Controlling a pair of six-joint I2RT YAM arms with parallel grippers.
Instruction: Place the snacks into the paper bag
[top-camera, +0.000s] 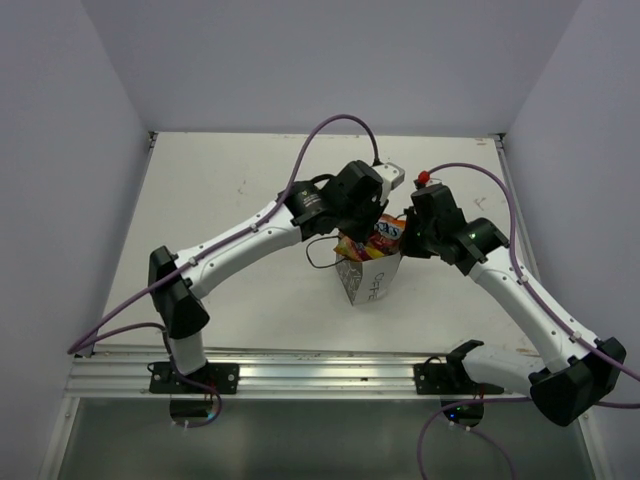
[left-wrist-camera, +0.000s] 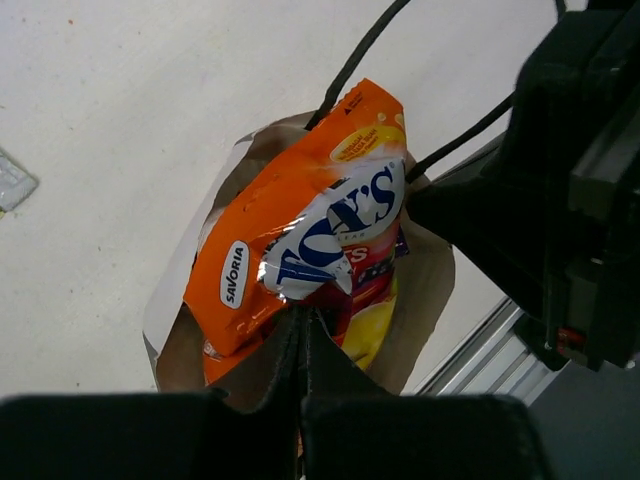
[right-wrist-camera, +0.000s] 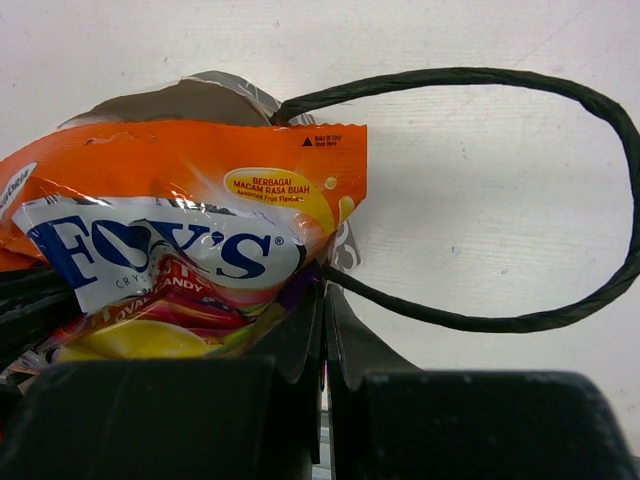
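Note:
The white paper bag (top-camera: 372, 282) stands mid-table with an orange multicolour "FOX'S" packet (top-camera: 389, 234) sticking up out of its mouth. In the left wrist view that packet (left-wrist-camera: 300, 200) lies across the bag's brown inside (left-wrist-camera: 175, 335). My left gripper (left-wrist-camera: 303, 318) is shut, its tips on the packet's crinkled lower edge. My right gripper (right-wrist-camera: 325, 292) is shut on the bag's rim (right-wrist-camera: 346, 250) where the black cord handle (right-wrist-camera: 600, 130) begins. A purple packet edge (right-wrist-camera: 300, 290) shows beside it. Both grippers (top-camera: 362, 232) (top-camera: 405, 240) meet over the bag. The other packets are hidden.
A second cord handle (top-camera: 320, 262) hangs out to the bag's left. An aluminium rail (top-camera: 300, 365) runs along the table's near edge. A small white-grey object (left-wrist-camera: 10, 182) lies on the table left of the bag. White walls enclose three sides.

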